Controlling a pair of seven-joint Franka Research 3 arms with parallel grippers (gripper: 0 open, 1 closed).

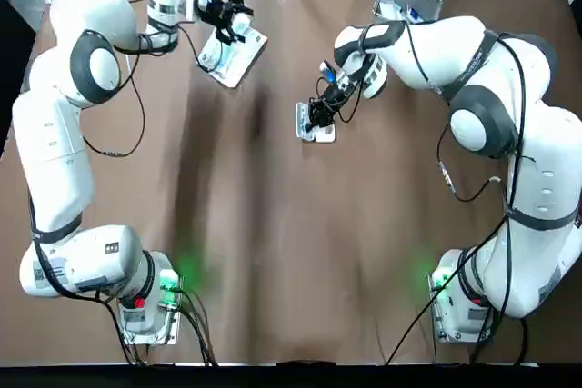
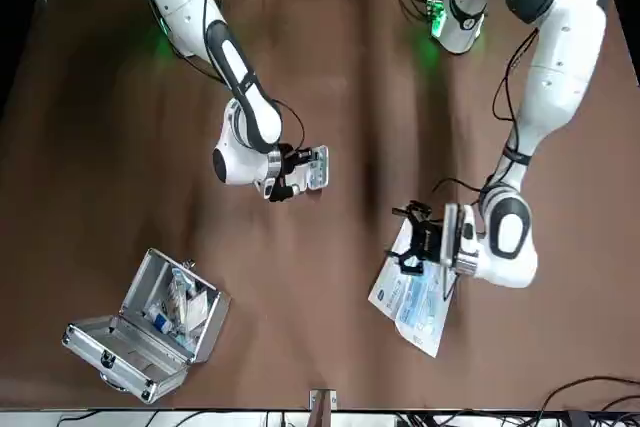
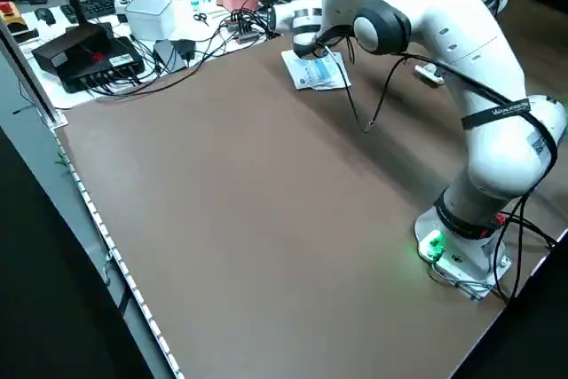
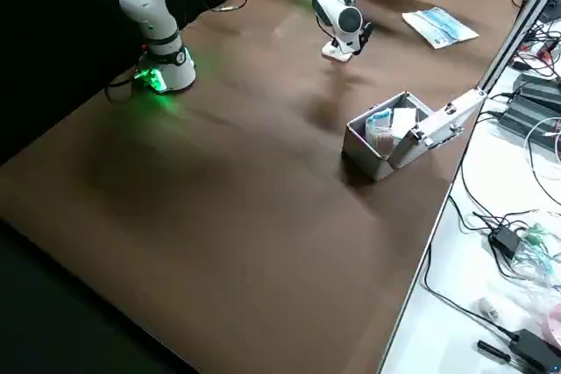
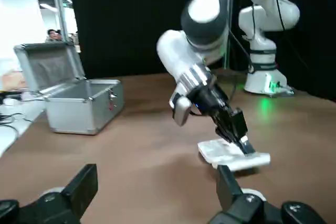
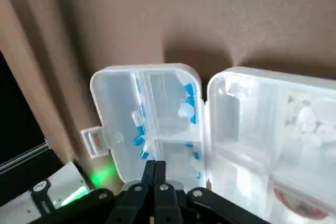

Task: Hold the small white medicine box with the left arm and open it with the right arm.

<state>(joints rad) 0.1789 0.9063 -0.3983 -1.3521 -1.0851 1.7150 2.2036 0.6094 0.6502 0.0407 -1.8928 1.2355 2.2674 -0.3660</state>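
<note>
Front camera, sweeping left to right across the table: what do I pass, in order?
Open metal case → right gripper → small white medicine box → blue-and-white packets, with the left gripper just over them.

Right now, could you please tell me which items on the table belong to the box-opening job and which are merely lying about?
Job: small white medicine box, lying open; right claw, shut, at the box; left claw, open, above the packets, not holding the box.
Lying about: blue-and-white packets; open metal case.
</note>
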